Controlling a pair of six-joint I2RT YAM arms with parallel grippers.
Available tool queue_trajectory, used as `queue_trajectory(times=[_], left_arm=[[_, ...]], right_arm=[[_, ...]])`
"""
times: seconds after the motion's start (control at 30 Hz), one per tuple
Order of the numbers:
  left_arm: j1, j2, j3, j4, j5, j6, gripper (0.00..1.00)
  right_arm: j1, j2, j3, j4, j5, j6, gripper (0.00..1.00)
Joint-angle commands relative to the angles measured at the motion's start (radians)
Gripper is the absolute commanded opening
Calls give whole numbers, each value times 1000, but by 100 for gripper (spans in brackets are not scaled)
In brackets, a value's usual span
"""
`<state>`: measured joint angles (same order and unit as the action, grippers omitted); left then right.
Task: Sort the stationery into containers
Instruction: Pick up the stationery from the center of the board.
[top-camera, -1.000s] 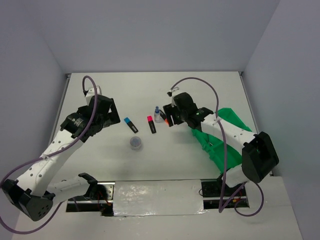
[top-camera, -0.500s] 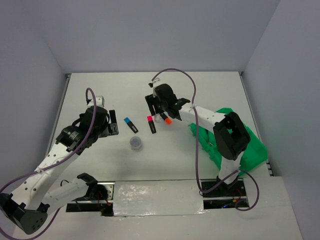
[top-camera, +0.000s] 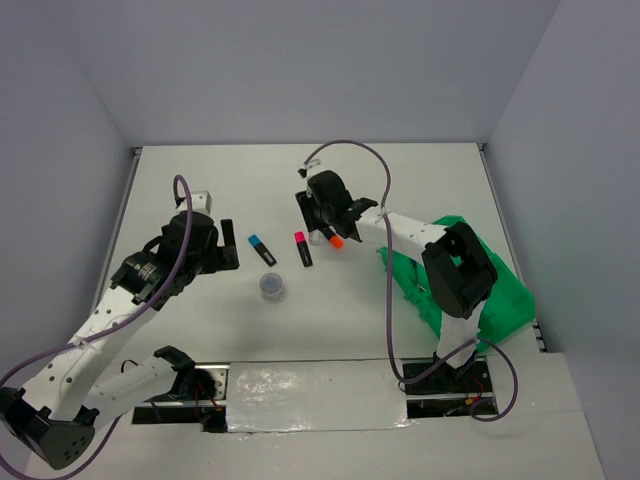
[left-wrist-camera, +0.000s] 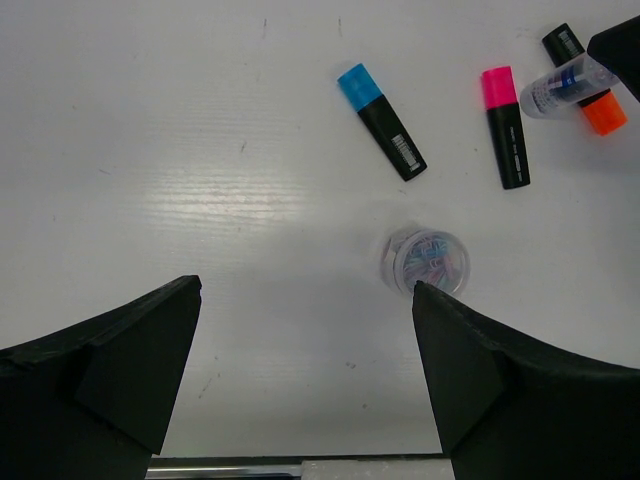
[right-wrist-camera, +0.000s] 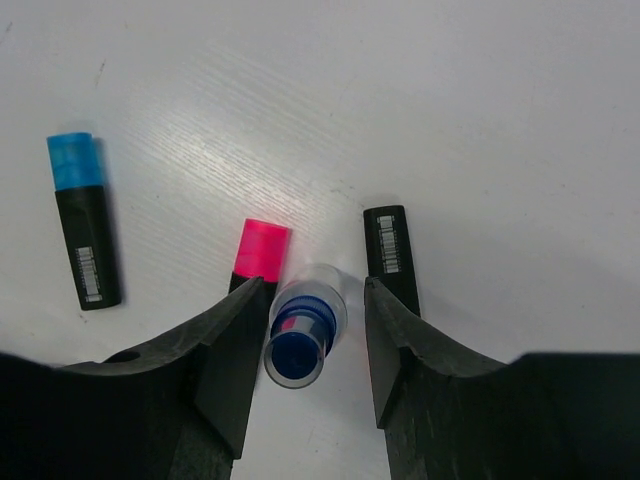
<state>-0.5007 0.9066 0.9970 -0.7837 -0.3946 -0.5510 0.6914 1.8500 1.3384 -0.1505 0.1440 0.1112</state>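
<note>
The white blue-capped bottle (right-wrist-camera: 305, 325) stands upright between the fingers of my right gripper (right-wrist-camera: 315, 287). The jaws are open: the left finger is right against the bottle and a gap remains at the right finger. A pink-capped highlighter (right-wrist-camera: 262, 252) lies just left of the bottle, and the black body of the orange-capped one (right-wrist-camera: 392, 255) lies just right. The blue-capped highlighter (top-camera: 258, 246) lies further left. The round tub (left-wrist-camera: 428, 260) sits by the right fingertip of my left gripper (left-wrist-camera: 305, 300), which hangs wide open over bare table. The green tray (top-camera: 500, 300) is at the right.
My right arm stretches from the tray across to the bottle (top-camera: 318, 232). The left arm reaches in from the lower left. Grey walls close off the table's far side and both ends.
My right gripper has swung left from beside the tray to over the bottle, and its jaws have narrowed around it. The left arm has shifted slightly and stayed open.
</note>
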Motion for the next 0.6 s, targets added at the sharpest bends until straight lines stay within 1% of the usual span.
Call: queue_trajectory(times=[0.0, 0.1, 0.13, 0.2, 0.23, 0.33, 0.53, 0.57], left_arm=[[1, -14, 6, 37, 22, 20, 99], [1, -8, 8, 34, 25, 23, 99], [1, -8, 8, 35, 26, 23, 99], [1, -8, 6, 35, 28, 25, 99], [1, -11, 6, 35, 28, 25, 99], [1, -12, 6, 38, 31, 26, 99], [1, -12, 8, 34, 26, 26, 99], [1, -15, 8, 34, 26, 26, 99]], right_arm=[[8, -29, -15, -7, 23, 10, 51], [8, -37, -15, -15, 22, 7, 51], [8, -37, -15, -15, 20, 7, 46], [8, -46, -13, -15, 5, 2, 34], [8, -49, -13, -14, -3, 1, 22], [10, -83, -21, 11, -43, 4, 0], [3, -195, -19, 9, -75, 5, 0], [-7, -239, -24, 8, -76, 5, 0]])
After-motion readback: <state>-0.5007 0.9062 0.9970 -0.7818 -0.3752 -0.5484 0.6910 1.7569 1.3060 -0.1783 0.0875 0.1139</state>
